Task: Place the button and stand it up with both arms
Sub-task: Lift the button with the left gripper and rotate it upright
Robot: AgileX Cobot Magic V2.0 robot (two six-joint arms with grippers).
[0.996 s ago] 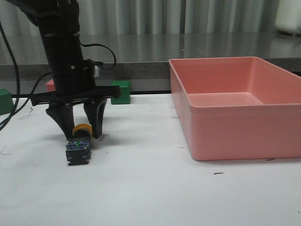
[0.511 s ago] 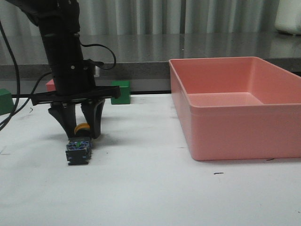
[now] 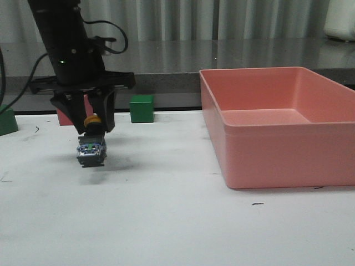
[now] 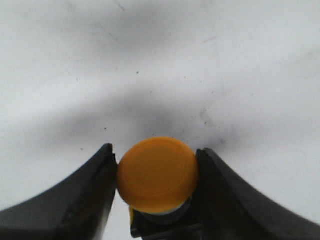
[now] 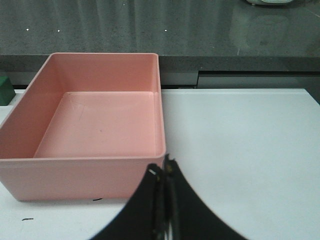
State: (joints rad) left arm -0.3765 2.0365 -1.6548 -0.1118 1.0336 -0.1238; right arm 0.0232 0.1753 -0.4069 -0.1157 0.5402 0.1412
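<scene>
White, scuffed tabletop (image 3: 166,221) is seen beneath a small push-button switch with a yellow domed cap and dark boxy base (image 3: 91,148), which is held clear of the surface, cap uppermost, clamped at its cap by the left end effector (image 3: 92,126). The right end effector (image 5: 165,200) is seen pressed closed, gripping nothing, beside a large pink plastic bin (image 5: 100,125).

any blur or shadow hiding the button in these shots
Front view: button sharp, a soft shadow on the table beneath it. Left wrist view: yellow cap in focus, fingers close and soft-edged, broad grey shadows behind. Right wrist view: button absent.
</scene>
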